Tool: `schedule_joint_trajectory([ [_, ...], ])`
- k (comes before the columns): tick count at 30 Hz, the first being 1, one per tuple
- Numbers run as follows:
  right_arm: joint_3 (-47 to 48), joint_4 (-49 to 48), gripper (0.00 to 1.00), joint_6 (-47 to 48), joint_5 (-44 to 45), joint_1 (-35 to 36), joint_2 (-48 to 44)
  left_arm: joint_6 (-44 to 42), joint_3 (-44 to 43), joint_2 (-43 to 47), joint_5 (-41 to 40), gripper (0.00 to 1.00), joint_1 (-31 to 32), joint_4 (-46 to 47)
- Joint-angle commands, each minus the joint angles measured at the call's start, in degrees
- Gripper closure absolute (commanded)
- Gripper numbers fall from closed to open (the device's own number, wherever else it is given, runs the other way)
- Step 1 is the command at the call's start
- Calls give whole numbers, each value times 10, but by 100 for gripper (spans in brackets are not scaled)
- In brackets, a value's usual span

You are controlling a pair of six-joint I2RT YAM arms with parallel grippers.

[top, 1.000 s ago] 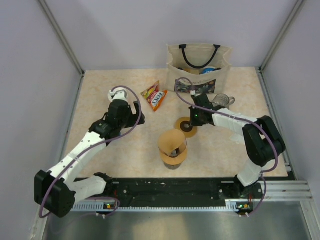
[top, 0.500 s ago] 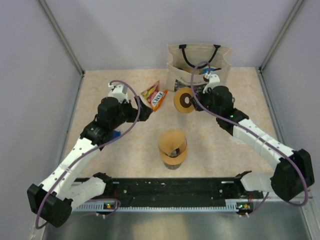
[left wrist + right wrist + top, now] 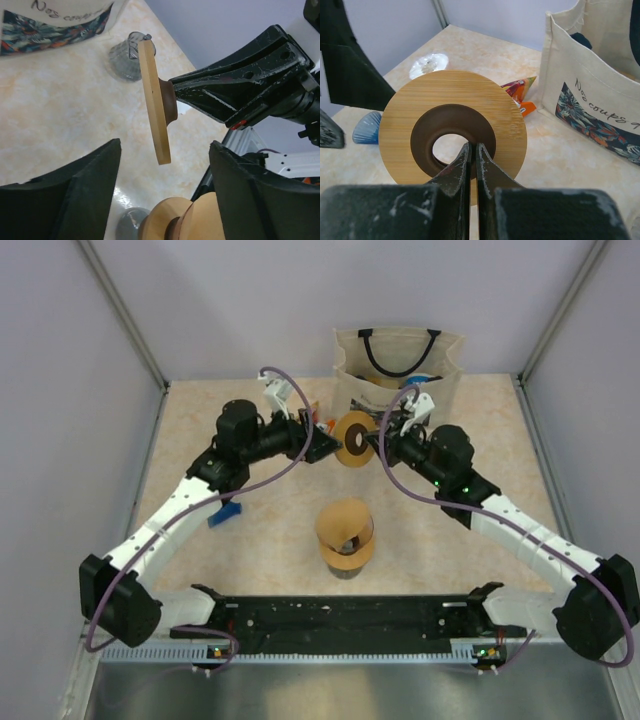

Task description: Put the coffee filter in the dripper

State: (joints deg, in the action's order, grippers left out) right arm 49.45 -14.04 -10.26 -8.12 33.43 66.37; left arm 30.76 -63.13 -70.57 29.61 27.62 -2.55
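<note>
My right gripper (image 3: 372, 441) (image 3: 473, 147) is shut on the inner rim of a round bamboo disc (image 3: 345, 451) (image 3: 405, 130) with a dark brown ring in its middle. I take this disc for the dripper. It hangs on edge above the table, in front of the bag. My left gripper (image 3: 325, 443) (image 3: 165, 145) is open, its jaws on either side of the disc's (image 3: 155, 115) left edge without touching it. A tan cone-shaped piece (image 3: 345, 525) (image 3: 175, 220) stands on a dark glass vessel at the table's middle. I cannot tell whether it is the coffee filter.
A cream tote bag (image 3: 400, 360) (image 3: 590, 100) stands at the back. Orange snack packets (image 3: 520, 95) lie beside it. A small blue object (image 3: 225, 515) (image 3: 367, 127) lies at the left. A clear glass cup (image 3: 125, 60) sits on the table behind the disc.
My right gripper has lifted the disc off the table and carried it up and left. My left arm has swung right until its jaws flank the disc, and they have narrowed slightly.
</note>
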Motion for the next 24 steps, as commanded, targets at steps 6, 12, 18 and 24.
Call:
schedule_joint_trajectory([
  [6, 14, -41, 100, 10, -8, 9, -14, 14, -24, -27, 65, 58, 10, 58],
  [12, 18, -42, 100, 2, -23, 11, -11, 17, -31, -51, 87, 62, 14, 68],
  [18, 21, -35, 100, -1, -35, 11, -20, -5, -45, -57, 69, 93, 14, 43],
  [24, 22, -9, 93, -18, -48, 11, -30, -111, -39, -43, 79, 100, 16, 43],
])
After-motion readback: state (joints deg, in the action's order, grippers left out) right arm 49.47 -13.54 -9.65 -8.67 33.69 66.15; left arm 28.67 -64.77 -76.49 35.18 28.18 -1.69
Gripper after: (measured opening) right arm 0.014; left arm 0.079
